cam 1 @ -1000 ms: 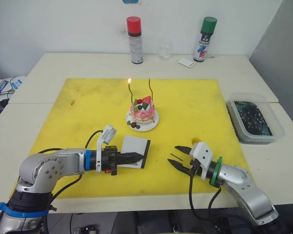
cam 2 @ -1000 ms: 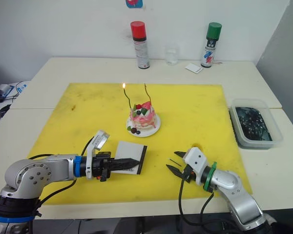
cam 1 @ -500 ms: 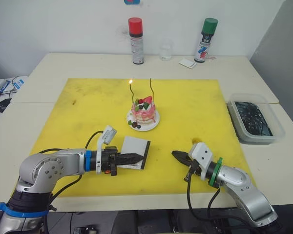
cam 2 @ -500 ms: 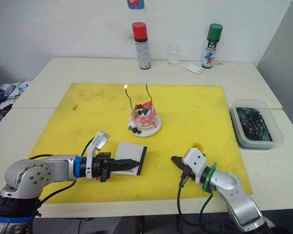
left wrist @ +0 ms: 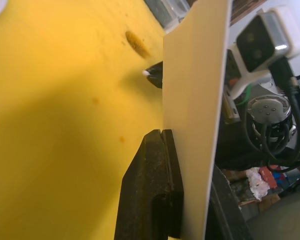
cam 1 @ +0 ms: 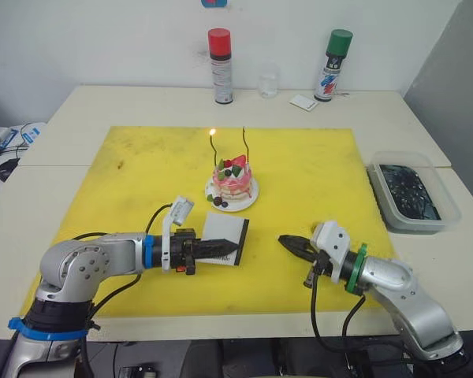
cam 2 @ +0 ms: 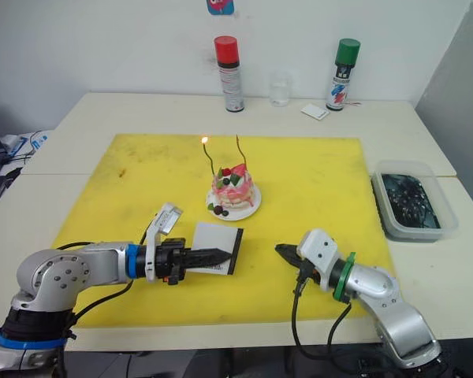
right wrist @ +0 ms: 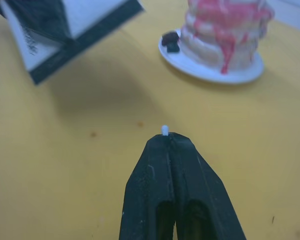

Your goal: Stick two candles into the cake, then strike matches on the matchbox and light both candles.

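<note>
A yellow mat (cam 1: 142, 165) covers pale tables (cam 1: 79, 106) before a white wall; lettering on the far spray cans (cam 1: 219, 65) is unreadable. The cake (cam 1: 231, 183) sits mid-mat — one of its two candles (cam 1: 214, 150) lit. The left gripper (cam 2: 213, 256) clamps the matchbox (cam 1: 224, 238); the right gripper (cam 2: 285, 252) is closed on a match (right wrist: 165, 130), near the cake.
</note>
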{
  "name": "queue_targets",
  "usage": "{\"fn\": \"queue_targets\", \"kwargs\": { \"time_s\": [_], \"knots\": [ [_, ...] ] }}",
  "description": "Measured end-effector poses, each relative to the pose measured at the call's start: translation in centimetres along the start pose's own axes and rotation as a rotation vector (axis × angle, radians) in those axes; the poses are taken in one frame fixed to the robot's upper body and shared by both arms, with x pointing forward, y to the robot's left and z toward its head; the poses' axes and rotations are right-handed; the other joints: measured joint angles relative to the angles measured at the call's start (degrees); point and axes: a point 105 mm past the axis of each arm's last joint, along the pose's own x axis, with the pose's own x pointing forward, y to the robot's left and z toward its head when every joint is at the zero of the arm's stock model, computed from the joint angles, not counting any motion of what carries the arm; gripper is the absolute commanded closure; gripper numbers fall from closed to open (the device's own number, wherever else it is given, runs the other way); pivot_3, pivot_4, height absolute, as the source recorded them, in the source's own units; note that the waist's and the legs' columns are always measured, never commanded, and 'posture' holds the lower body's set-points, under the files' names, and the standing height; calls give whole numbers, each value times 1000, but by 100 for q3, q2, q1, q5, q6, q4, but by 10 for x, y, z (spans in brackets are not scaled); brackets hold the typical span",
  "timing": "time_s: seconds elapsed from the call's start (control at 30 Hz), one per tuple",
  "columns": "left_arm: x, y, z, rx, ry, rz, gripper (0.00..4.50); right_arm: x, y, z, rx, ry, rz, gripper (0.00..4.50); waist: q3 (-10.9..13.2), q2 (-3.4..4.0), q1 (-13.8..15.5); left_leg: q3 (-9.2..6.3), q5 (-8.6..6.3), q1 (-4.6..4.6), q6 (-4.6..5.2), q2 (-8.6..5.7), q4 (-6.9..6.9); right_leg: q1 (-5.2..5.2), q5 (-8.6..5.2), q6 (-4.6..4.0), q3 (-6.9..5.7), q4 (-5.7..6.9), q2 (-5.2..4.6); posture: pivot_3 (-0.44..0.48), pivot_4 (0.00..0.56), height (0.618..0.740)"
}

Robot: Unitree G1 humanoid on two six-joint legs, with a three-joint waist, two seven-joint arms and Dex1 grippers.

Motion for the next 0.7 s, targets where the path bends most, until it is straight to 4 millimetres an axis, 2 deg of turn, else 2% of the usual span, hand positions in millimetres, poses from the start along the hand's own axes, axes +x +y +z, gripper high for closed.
{"fn": "queue_targets", "kwargs": {
  "time_s": [0.1, 0.17, 0.33, 0.5, 0.7],
  "knots": [
    [8, -3, 17, 32, -12, -32, 4500, -5, 3, 38, -137, -28, 106, 4474, -1, -2, 3, -2, 0, 0, 0, 0, 0, 2, 0, 0, -1, -2, 1, 0, 150, 740],
    [12, -4, 21, 40, -9, -46, 4500, -8, 6, 46, -195, -6, 160, 4474, -2, -2, 3, -3, 0, -1, 0, -1, -2, 3, -1, -1, -2, -5, 1, 0, 150, 740],
    [21, -10, 30, 53, -5, -103, 4500, -1, 7, 51, -308, 61, 217, 4474, -1, -3, -7, -4, 0, -3, 1, -1, -3, -1, -1, -2, -3, -5, 1, 0, 150, 740],
    [23, -11, 28, 49, 9, -123, 4500, 9, 0, 44, -344, 110, 208, 4474, -1, -3, -4, -2, 0, -4, 0, -3, -2, 0, -1, -2, -1, -5, 0, 0, 150, 740],
    [22, -11, 28, 49, 15, -126, 4500, 11, -2, 41, -366, 120, 206, 4474, -1, -3, -3, -3, 0, -4, 0, -2, -2, -1, -1, -2, -3, -4, 0, 0, 150, 740]
  ]
}}
